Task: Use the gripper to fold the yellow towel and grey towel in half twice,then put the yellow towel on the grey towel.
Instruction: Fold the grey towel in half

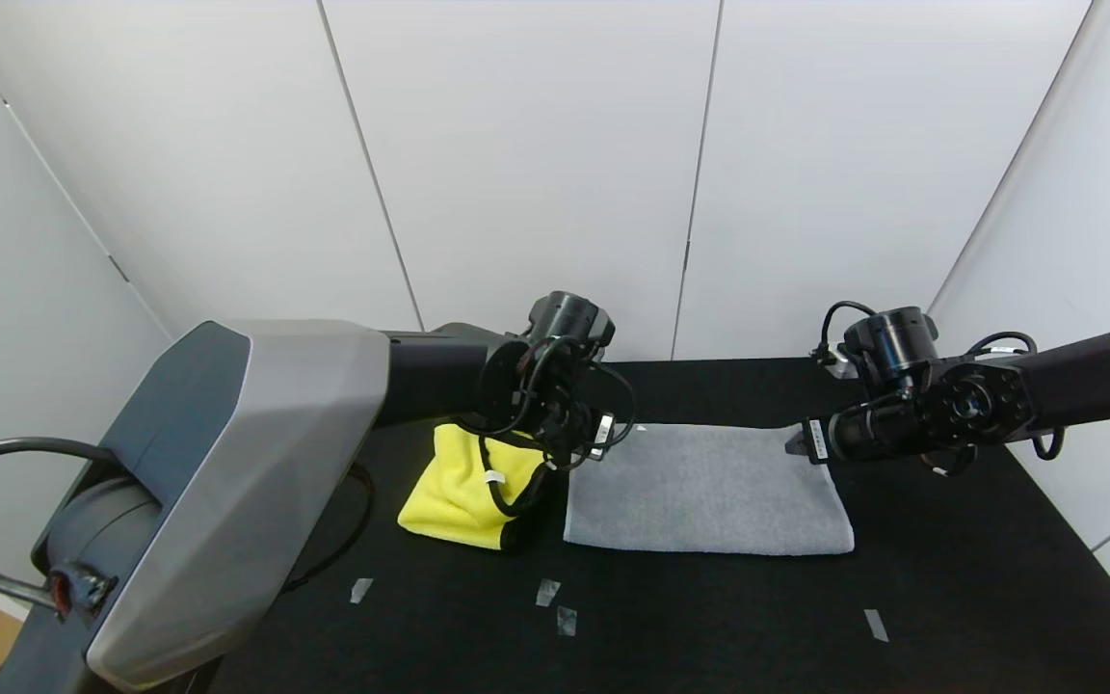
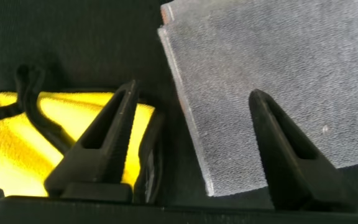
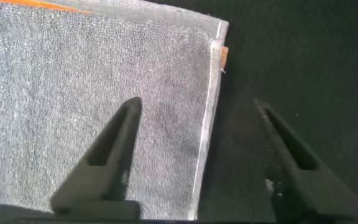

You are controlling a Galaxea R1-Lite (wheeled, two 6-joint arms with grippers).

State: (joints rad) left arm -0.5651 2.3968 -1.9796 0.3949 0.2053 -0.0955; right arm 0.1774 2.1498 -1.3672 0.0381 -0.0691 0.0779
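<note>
The grey towel (image 1: pixel 704 492) lies flat as a long folded rectangle in the middle of the black table. In the wrist views the grey towel (image 2: pixel 247 56) (image 3: pixel 61 81) shows layered edges, with a sliver of orange at one corner. The yellow towel (image 1: pixel 463 492) (image 2: pixel 11 143) lies folded just to its left. My left gripper (image 1: pixel 603 434) (image 2: pixel 194 89) hovers open over the grey towel's far left corner, nothing between its fingers. My right gripper (image 1: pixel 799 441) (image 3: pixel 197 102) hovers open astride the towel's far right edge, also holding nothing.
The black table (image 1: pixel 950 598) carries small tape marks near its front, one to the left, two close together in the middle and another tape mark (image 1: pixel 875 624) to the right. White wall panels close in behind and on both sides.
</note>
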